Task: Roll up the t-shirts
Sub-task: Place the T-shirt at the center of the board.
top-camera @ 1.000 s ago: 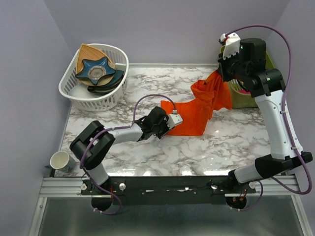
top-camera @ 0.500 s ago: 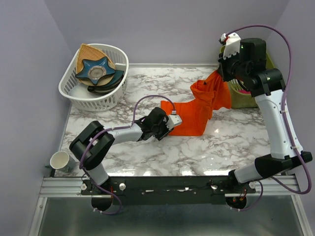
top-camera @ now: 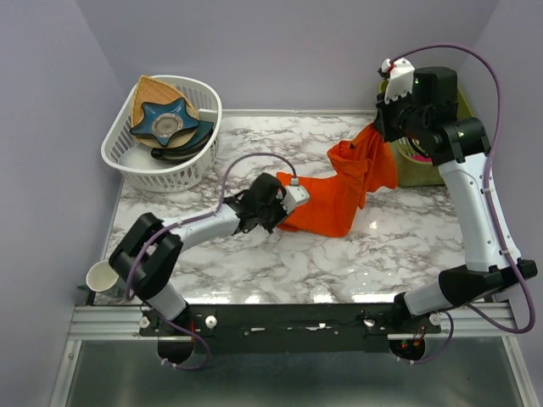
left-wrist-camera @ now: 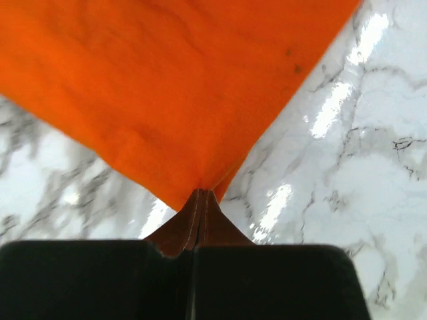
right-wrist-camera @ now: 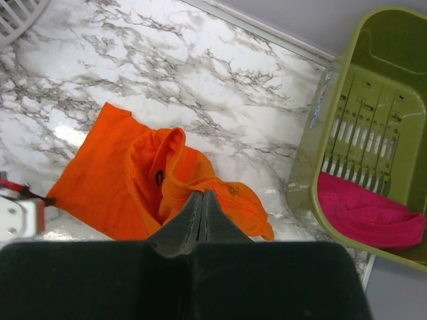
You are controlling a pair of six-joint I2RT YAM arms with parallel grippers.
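top view: the orange t-shirt (top-camera: 338, 197) lies in the middle right of the frame, stretched between both grippers. its lower left part rests on the marble bench (top-camera: 339, 263), and its upper right end is lifted off the surface. the left gripper (top-camera: 290, 208) meets the shirt's left corner, its arm reaching low across the bench from the lower left. the right gripper (top-camera: 379, 132) holds the raised end, its arm standing tall along the right edge, elbow bent.

left wrist view: the fingers are closed together, pinching the shirt's pointed corner at centre frame.

right wrist view: the fingers are pressed together on bunched orange fabric. a green bin (right-wrist-camera: 373, 100) sits at right.
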